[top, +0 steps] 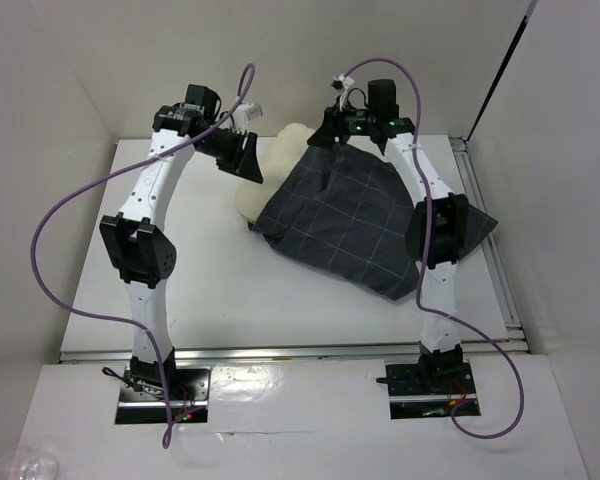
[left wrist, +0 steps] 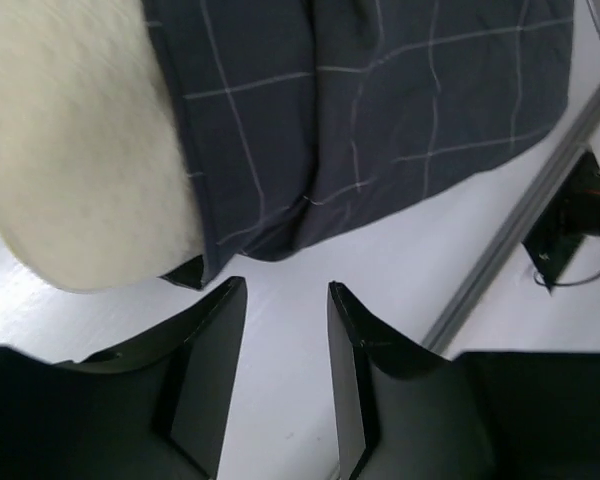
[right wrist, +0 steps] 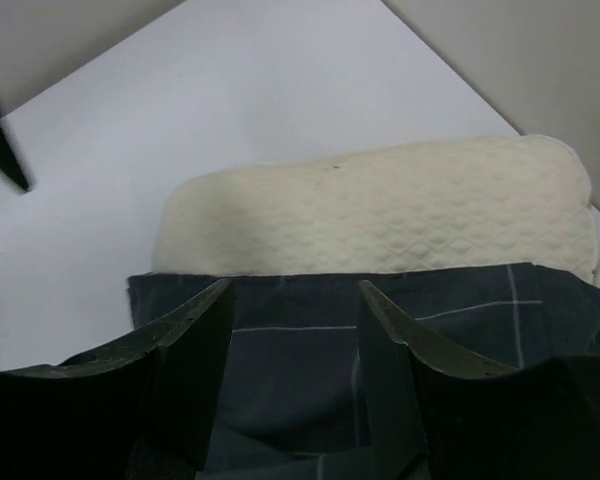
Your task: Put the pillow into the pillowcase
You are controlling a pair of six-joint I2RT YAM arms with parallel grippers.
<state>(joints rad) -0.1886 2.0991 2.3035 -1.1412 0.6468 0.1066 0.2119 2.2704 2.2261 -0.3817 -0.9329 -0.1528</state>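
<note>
My left gripper [left wrist: 286, 290] and right gripper [right wrist: 295, 295] are half-open, empty: a shallow pinch could drag the pillowcase [top: 350, 220] off the pillow [right wrist: 380, 210].

Wearing white shells on the left arm [top: 145, 195] and right arm [top: 427, 185], with chunky black housings at the joints. Trailing a purple cable [top: 48, 225] in a wide loop at frame left, a second cable [top: 515, 375] at lower right. Showing black base plates [top: 162, 395] along the bottom, a small green light [top: 358, 127] near top centre. Ending in matte black wedge-shaped fingers [left wrist: 205, 370] on left gripper [left wrist: 285, 380] and right gripper [right wrist: 290, 385].
</note>
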